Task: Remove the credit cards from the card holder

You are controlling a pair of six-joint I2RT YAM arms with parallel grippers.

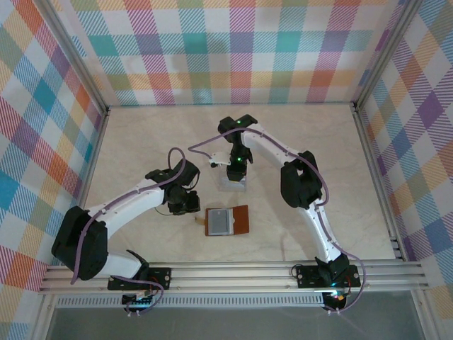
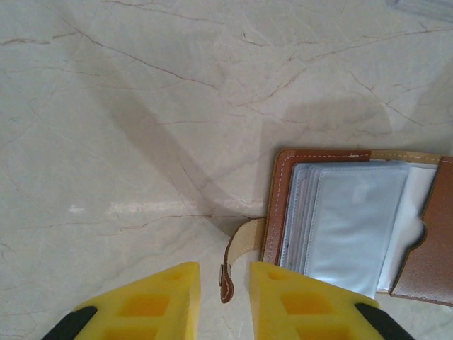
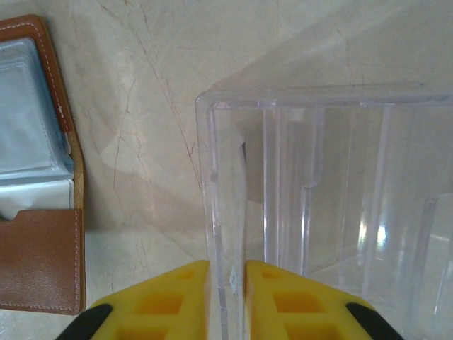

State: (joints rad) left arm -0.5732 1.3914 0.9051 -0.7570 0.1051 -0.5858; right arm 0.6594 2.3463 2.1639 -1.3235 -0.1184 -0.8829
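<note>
1. Starting at the left: left gripper [image 2: 224, 275] low over the table [image 2: 106, 142], aimed at the strap [image 2: 244, 239] of the holder [image 2: 277, 205]. Fingers a little parted, strap end lying in the gap, not visibly pinched.
2. Worth closing on that strap, or pressing the brown border down, before any pull. Otherwise likely to drag the whole holder along with the card.
3. Just right of that gripper: holder lying open and flat, clear sleeves [image 2: 354, 219] in the middle, brown pocket [image 2: 432, 262] on the far half.
4. Between sleeves and pocket, a white edge [image 2: 416, 212]. Probably a card tucked in the pocket, so task judged unfinished.
5. Further right: right gripper [image 3: 226, 275] astride the near wall of a clear box [image 3: 325, 198], beyond the holder. Cannot tell whether clamped on the wall or just freed from it.
6. Best to lift straight up off that wall, without twisting, to avoid tipping the box.
7. Then approach the white edge from the pocket's open side. Pinch only the exposed corner and slide it out flat along the pocket, not upward.
</note>
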